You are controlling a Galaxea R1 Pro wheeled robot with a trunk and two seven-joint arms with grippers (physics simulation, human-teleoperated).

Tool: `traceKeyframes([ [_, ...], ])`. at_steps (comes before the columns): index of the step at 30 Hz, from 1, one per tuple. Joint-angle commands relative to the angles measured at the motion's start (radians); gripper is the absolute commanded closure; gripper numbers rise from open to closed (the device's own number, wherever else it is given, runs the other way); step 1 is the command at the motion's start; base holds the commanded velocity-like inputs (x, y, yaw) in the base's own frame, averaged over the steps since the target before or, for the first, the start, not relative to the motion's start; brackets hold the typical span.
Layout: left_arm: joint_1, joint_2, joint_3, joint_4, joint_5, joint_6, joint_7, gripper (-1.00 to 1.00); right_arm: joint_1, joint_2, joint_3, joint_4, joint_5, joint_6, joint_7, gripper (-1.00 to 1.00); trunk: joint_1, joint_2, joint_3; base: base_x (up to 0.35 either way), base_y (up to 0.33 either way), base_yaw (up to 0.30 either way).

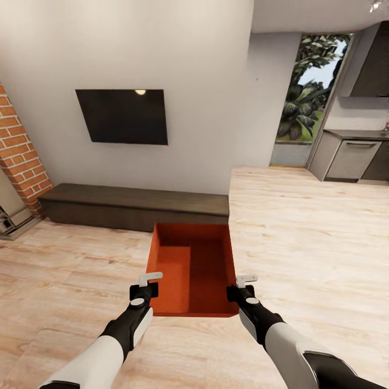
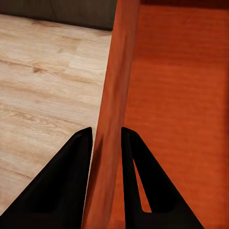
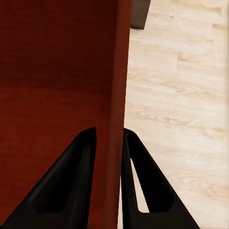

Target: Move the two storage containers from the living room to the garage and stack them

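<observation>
In the head view, one orange-red open-topped storage container (image 1: pixel 192 270) hangs between my two arms over the living room's light wood floor (image 1: pixel 302 243). My left gripper (image 1: pixel 153 283) is shut on its left wall; the left wrist view has the two black fingers (image 2: pixel 71 181) pinching that wall (image 2: pixel 112 95), one inside and one outside. My right gripper (image 1: pixel 237 286) is shut on the opposite wall. There too the right wrist view shows black fingers (image 3: pixel 71 186) straddling the container (image 3: pixel 52 71). Its inside looks empty, half in shadow.
Ahead stand a low dark bench (image 1: pixel 135 205) and a wall TV (image 1: pixel 121 116). The red-brick fireplace (image 1: pixel 19 151) is at the far left. At the right, the wood floor runs toward grey kitchen cabinets (image 1: pixel 354 156) and a glass door (image 1: pixel 305 92).
</observation>
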Motion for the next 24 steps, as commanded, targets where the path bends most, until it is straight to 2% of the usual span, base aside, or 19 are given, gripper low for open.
traceKeyframes([
  [1,-0.001,0.018,0.009,-0.003,-0.015,-0.078,0.022,1.0,-0.001,0.0,-0.031,0.004,0.005,-0.004,-0.002,1.0,0.0,-0.001,0.0,0.0,0.0,-0.084],
  [24,-0.001,0.019,0.009,-0.003,-0.015,-0.077,0.022,1.0,-0.001,0.0,-0.031,0.004,0.005,-0.003,-0.002,1.0,0.0,-0.001,0.035,0.0,0.0,-0.084],
])
